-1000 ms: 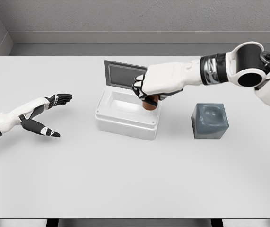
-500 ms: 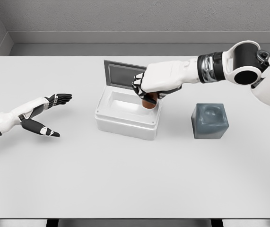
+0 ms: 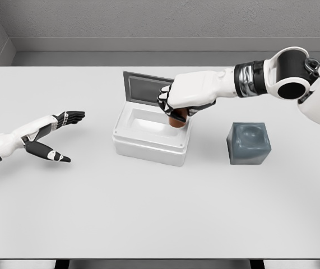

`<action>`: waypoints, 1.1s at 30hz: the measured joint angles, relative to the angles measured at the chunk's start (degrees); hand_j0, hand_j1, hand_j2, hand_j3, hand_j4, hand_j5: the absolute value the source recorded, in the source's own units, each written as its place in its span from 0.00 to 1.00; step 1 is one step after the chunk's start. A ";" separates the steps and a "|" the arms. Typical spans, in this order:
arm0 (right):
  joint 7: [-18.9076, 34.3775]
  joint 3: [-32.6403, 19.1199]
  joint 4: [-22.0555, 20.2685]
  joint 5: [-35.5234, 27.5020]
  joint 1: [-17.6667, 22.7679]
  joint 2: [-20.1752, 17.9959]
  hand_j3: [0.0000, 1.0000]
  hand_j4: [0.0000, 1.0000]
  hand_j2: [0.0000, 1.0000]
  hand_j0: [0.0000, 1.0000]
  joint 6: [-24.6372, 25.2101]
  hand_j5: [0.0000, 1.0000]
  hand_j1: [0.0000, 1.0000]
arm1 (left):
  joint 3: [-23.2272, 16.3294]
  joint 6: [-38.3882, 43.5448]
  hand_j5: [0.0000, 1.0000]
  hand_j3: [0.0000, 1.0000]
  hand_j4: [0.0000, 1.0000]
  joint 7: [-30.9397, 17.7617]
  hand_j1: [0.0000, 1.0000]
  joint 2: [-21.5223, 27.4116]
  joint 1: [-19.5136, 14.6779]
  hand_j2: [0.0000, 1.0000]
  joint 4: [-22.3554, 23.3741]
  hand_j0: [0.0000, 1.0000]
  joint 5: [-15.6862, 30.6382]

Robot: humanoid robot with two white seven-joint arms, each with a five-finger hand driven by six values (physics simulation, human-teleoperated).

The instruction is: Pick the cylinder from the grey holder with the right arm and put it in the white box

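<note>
The right hand (image 3: 176,103) reaches in from the right side of the table (image 3: 148,213) and hangs over the right end of the white box (image 3: 148,140). Its dark fingers (image 3: 164,103) are curled around the cylinder (image 3: 176,121), a reddish-brown piece of which only the lower end shows beneath the palm. That end sits at the level of the box's rim, over the opening and close to the right wall; whether it touches the box floor or the wall cannot be told from this view. The white forearm runs up and to the right to a black-and-white joint near the picture's edge.

The box stands near the middle of the table, open, with its lid (image 3: 145,89) tilted up at the back so that the grey inner panel faces the camera. The hand partly covers the lid's right corner.

The grey holder (image 3: 249,143) stands to the right of the box, apart from it, and beneath the right forearm. A shallow round hollow shows in its top face, and nothing sits in it.

The left hand (image 3: 53,137) rests low over the table at the left, well apart from the box, fingers stretched out and thumb spread, holding nothing.
</note>
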 measured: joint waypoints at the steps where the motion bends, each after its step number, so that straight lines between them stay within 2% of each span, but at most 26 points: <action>1: 0.00 0.00 -0.02 0.00 0.00 0.00 0.13 0.13 0.13 0.13 0.00 0.13 0.13 | 0.00 0.00 1.00 1.00 1.00 0.00 1.00 0.00 0.00 1.00 0.01 1.00 0.01; 4: 0.00 0.00 -0.12 0.02 0.00 0.06 0.15 0.15 0.15 0.15 0.00 0.15 0.15 | 0.00 0.00 1.00 1.00 1.00 0.00 1.00 -0.01 0.09 1.00 -0.03 1.00 -0.01; 5: 0.00 0.00 -0.14 0.04 0.00 0.07 0.18 0.18 0.18 0.18 0.00 0.18 0.18 | 0.00 0.00 1.00 1.00 1.00 0.00 1.00 -0.01 0.09 1.00 -0.04 1.00 -0.02; 6: 0.00 -0.02 -0.16 0.07 0.00 0.08 0.25 0.25 0.25 0.25 0.00 0.25 0.25 | 0.00 0.00 1.00 1.00 1.00 0.00 1.00 -0.01 0.00 1.00 -0.05 1.00 -0.03; 7: -0.01 -0.03 -0.17 0.12 0.00 0.07 0.45 0.45 0.45 0.45 0.00 0.45 0.45 | 0.00 0.00 1.00 1.00 1.00 0.00 1.00 -0.01 0.09 1.00 -0.05 1.00 -0.04; 9: -0.01 -0.06 -0.24 0.39 0.00 0.03 0.97 0.97 0.97 0.97 -0.01 0.97 0.97 | 0.00 0.00 1.00 1.00 1.00 0.00 1.00 -0.01 0.09 1.00 -0.06 1.00 -0.02; 10: -0.02 -0.07 -0.30 0.46 0.00 0.02 1.00 1.00 1.00 1.00 0.17 1.00 1.00 | 0.00 0.00 1.00 1.00 1.00 0.00 1.00 -0.01 0.09 1.00 -0.05 1.00 -0.01; 19: -0.02 -1.49 -3.25 0.60 -0.88 -0.40 1.00 1.00 1.00 1.00 0.48 1.00 1.00 | 0.02 0.00 1.00 1.00 1.00 0.00 1.00 0.17 0.00 1.00 -0.07 1.00 0.17; 21: -0.02 -3.28 -4.89 0.42 -0.70 -2.15 1.00 1.00 1.00 1.00 0.25 1.00 1.00 | 0.00 0.00 1.00 1.00 1.00 0.00 1.00 0.25 0.00 1.00 -0.06 1.00 0.27; 23: -0.03 -4.77 -7.12 0.20 1.13 -5.37 1.00 1.00 1.00 1.00 0.13 1.00 1.00 | 0.03 0.09 1.00 1.00 1.00 -0.01 1.00 0.36 -0.97 1.00 -0.10 1.00 0.50; 27: 0.00 -12.75 -10.11 0.04 11.34 -14.68 1.00 1.00 1.00 1.00 -0.05 1.00 1.00 | 0.65 3.75 1.00 1.00 1.00 0.01 1.00 0.26 -9.93 1.00 -0.13 1.00 4.63; 30: 0.00 -21.91 -10.98 -0.44 18.45 -21.25 1.00 1.00 1.00 1.00 -0.08 1.00 1.00 | 0.71 9.83 1.00 1.00 1.00 0.01 1.00 -3.61 -17.49 1.00 1.69 1.00 5.10; 33: -0.01 -26.73 -11.32 -2.32 19.69 -26.09 1.00 1.00 1.00 1.00 -0.03 1.00 1.00 | 0.54 12.57 1.00 1.00 1.00 0.01 1.00 -9.57 -20.04 1.00 7.37 1.00 2.47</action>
